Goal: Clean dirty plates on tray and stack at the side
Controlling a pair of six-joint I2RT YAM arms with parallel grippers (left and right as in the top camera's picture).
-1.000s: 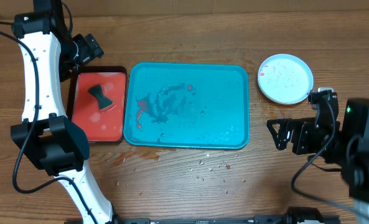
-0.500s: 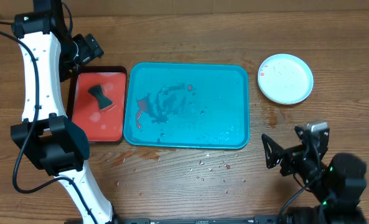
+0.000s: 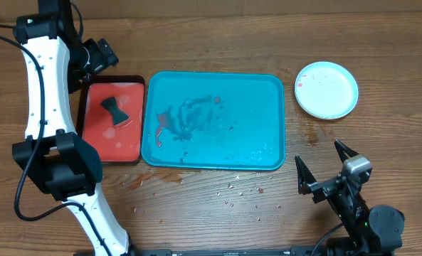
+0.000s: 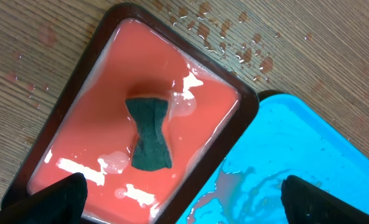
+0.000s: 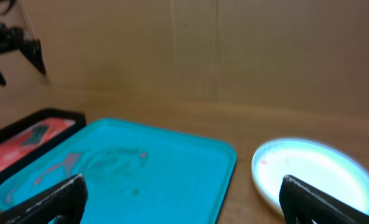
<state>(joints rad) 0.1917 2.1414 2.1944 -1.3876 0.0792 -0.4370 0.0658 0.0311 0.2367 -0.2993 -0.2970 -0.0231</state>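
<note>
The teal tray (image 3: 260,107) lies mid-table, wet, with red smears left of centre and no plate on it. The plates (image 3: 326,89) sit to its right on the wood as one round white stack, the top one faintly flecked red. The right wrist view shows the plates (image 5: 315,171) beside the tray (image 5: 172,168). My right gripper (image 3: 323,165) hangs open and empty near the front edge, well short of the plates. My left gripper (image 3: 100,57) hovers open and empty over the red tray's far end.
A red tray (image 3: 129,139) with a dark rim lies left of the teal one, holding soapy water and a dark bow-shaped sponge (image 3: 114,109). The sponge (image 4: 149,133) also shows in the left wrist view. Water drops and crumbs (image 3: 243,190) dot the wood before the teal tray.
My right arm has pulled back from beside the plates toward the front edge, its open gripper now pointing across the table. The left arm has not moved.
</note>
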